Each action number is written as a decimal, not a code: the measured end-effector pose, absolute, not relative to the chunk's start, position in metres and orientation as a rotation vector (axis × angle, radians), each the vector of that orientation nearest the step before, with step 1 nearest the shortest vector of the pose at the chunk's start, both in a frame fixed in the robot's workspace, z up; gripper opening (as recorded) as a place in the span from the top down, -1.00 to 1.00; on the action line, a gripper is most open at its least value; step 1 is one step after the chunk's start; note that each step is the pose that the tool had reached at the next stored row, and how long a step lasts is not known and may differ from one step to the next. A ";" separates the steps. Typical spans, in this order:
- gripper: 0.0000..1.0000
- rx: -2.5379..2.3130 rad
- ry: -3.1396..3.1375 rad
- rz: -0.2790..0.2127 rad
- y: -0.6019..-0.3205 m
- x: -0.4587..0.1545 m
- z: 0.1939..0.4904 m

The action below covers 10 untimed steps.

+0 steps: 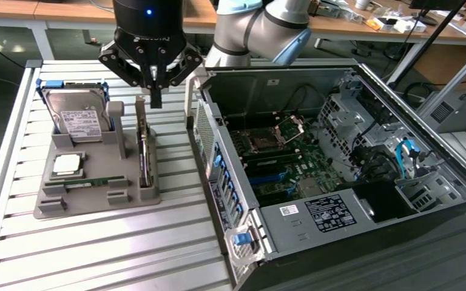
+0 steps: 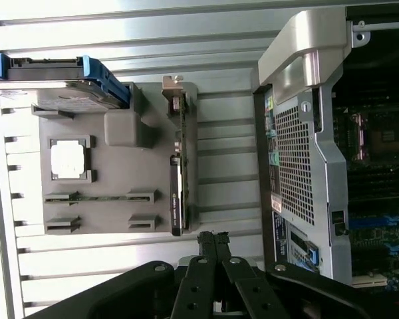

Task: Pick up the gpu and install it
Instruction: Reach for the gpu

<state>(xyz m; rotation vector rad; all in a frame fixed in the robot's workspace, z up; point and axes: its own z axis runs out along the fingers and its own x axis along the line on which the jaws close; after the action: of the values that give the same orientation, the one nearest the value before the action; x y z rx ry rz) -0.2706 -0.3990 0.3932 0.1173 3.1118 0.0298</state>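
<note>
The tool (image 1: pixel 155 100) is found closed, nothing gripped, near one end of the gpu (image 1: pixel 144 154), seated edgewise in a grey holder (image 1: pixel 87 205).

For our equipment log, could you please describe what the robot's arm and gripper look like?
The arm is built from rounded silver-grey tube segments with pale blue joint caps. The gripper is black. It has a cylindrical body bearing a small blue light, then angular linkage bars with visible pivot holes, ending in slim black fingers.
</note>
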 end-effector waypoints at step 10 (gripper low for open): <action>0.79 0.117 3.112 0.030 -0.399 -0.276 0.393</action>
<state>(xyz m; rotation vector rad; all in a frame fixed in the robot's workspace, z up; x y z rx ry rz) -0.2760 -0.3990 0.3932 0.1175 3.1117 0.0298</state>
